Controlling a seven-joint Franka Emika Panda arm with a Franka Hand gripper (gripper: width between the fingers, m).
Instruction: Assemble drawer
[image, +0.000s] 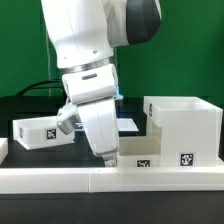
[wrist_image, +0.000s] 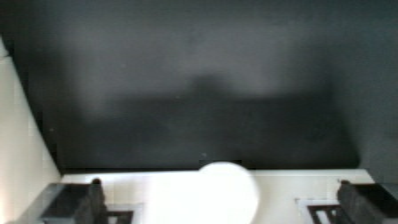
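Observation:
The large white box housing (image: 182, 128) stands at the exterior view's right, with a tag on its front. One small tray (image: 40, 131) sits at the exterior view's left. A second tray (image: 140, 158) lies low beside the housing, just behind the rail. My gripper (image: 108, 160) is down at this tray's left end. In the wrist view my gripper (wrist_image: 217, 205) is open wide. Its dark fingers (wrist_image: 80, 200) stand at either side of the white tray front (wrist_image: 160, 205) and its round knob (wrist_image: 226, 182). I cannot tell whether they touch it.
The low white rail (image: 60, 180) runs along the table's front edge. The marker board (image: 130, 124) lies on the black table (wrist_image: 196, 90) behind the arm, partly hidden. A green wall and black cables are at the back.

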